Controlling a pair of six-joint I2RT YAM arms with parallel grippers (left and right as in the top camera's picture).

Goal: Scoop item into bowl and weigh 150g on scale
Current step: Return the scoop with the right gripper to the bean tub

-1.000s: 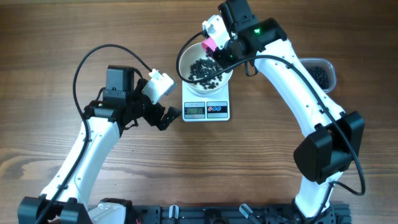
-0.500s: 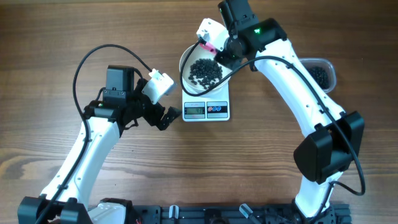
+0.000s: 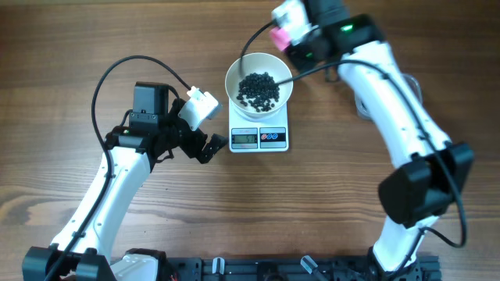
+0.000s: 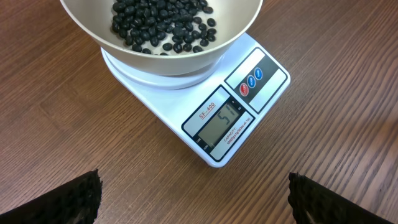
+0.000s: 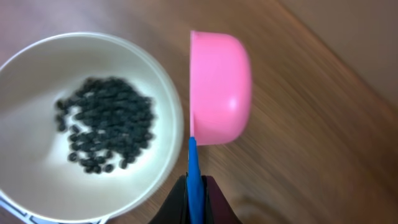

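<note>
Pinching the blue handle (image 5: 192, 165) of a small pink plastic scoop (image 5: 219, 87) in the right gripper (image 5: 194, 198), pressed tight. Hovers just off the far-right rim of the round white bowl (image 3: 234, 66), long axis alongside it. Heaped there atop the white rectangular scale (image 3: 259, 138), tiny black beans (image 3: 258, 90), near-left of the scoop. Spread wide, the left gripper (image 3: 212, 147), left of the scale, farther off.

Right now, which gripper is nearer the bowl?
Right. The right gripper, shut on the pink scoop, sits just beyond the bowl rim; left gripper is open beside the scale.
</note>
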